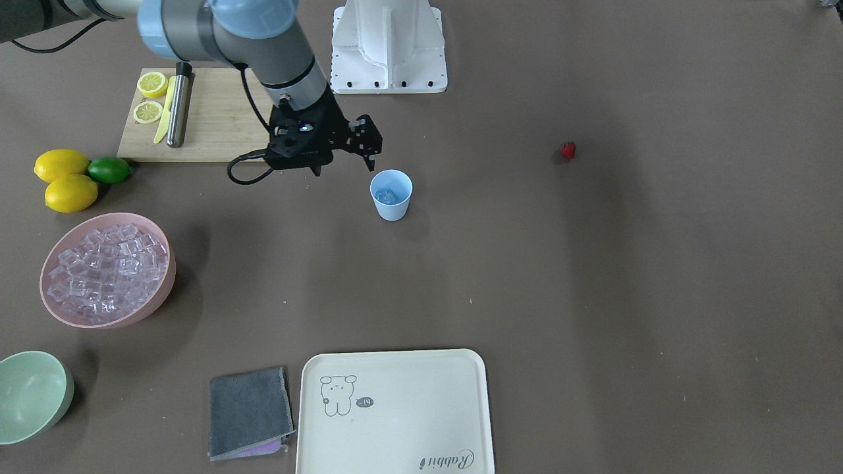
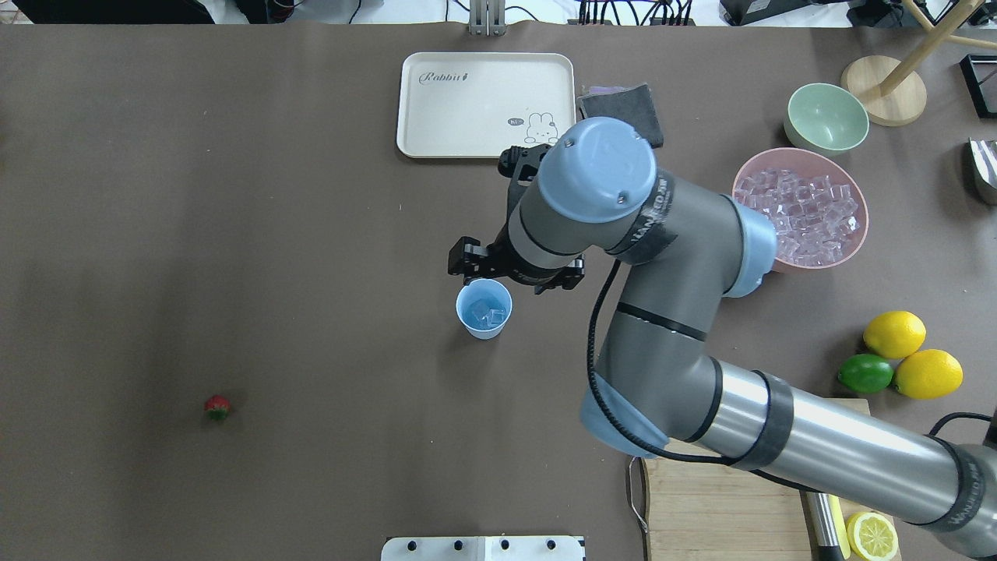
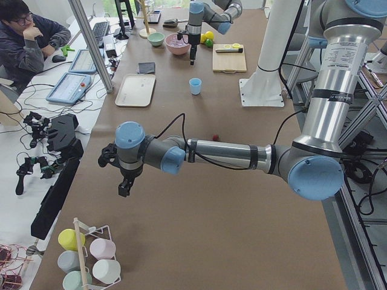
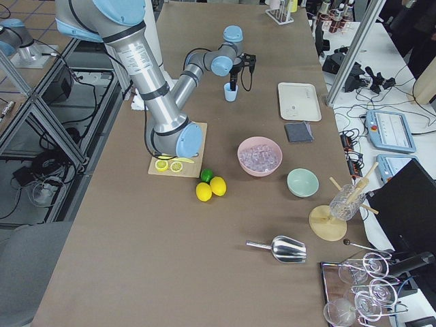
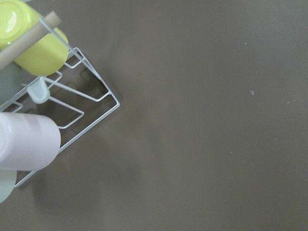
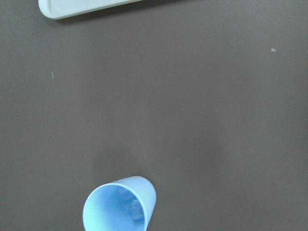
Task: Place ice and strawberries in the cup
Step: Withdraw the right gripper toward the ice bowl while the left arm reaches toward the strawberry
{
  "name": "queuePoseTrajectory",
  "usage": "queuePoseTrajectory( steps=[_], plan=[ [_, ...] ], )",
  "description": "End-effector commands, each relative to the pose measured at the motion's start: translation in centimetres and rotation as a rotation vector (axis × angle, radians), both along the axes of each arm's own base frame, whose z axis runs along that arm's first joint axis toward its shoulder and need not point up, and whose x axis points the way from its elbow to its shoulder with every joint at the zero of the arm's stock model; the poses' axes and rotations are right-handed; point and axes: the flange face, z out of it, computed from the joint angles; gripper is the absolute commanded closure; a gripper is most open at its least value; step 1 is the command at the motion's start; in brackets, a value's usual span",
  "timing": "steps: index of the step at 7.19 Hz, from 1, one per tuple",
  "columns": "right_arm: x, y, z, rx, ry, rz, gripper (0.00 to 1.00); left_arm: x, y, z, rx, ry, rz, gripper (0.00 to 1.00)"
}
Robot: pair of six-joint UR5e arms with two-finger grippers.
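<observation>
1. I see a brown matte table (image 1: 593,296) on every feed, with the robot's white base (image 1: 388,46) at its edge
2. Right gripper (image 1: 369,146): its fingers are wide apart
3. It hangs just above the cup (image 1: 393,209), which stands upright near the table's middle; ice (image 2: 489,313) lies in the bottom of the cup
4. Left gripper (image 3: 124,184): only the side camera shows it, with its fingers wide apart; it points down over bare table, near a wire rack (image 5: 115,102) of pastel cups at the table's end
5. The strawberry (image 1: 568,150) lies alone on the robot's left half of the table, well apart from the cup
6. On the robot's right, a pink bowl (image 1: 168,283) is heaped with more clear cubes; near it are a green bowl (image 1: 29,395), two lemons (image 1: 71,193) touching a lime (image 1: 108,170), and a cutting board (image 1: 217,125)
7. On the operators' side, a cream tray (image 1: 421,401) lies just beside a grey cloth (image 1: 249,411)
</observation>
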Motion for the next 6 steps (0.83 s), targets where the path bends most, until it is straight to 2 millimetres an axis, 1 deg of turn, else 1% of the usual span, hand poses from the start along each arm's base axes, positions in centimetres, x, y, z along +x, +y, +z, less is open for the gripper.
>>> queuePoseTrajectory(
  steps=[1,2,3,4,5,6],
  plan=[
    [5.9,-2.5,1.4,0.048,-0.005,0.028,0.01,6.5,-0.6,-4.6,0.11,0.011,0.031,0.02],
    [7.7,-3.9,2.1,0.094,0.009,0.029,0.01,7.1,0.3,-8.4,-0.014,0.145,-0.162,0.02],
    [10.2,-5.4,4.3,0.112,0.041,0.038,0.01,11.2,5.0,-9.5,-0.038,0.25,-0.197,0.02],
    [12.8,-6.5,6.7,0.132,0.059,0.007,0.01,13.9,8.0,-9.8,0.027,0.251,-0.218,0.02],
    [14.5,-7.1,8.3,0.125,0.069,0.0,0.01,18.1,11.0,-10.0,0.039,0.225,-0.196,0.02],
    [15.1,-7.8,9.0,0.117,0.078,0.01,0.01,23.2,13.7,-11.6,-0.02,0.259,-0.202,0.02]
  ],
)
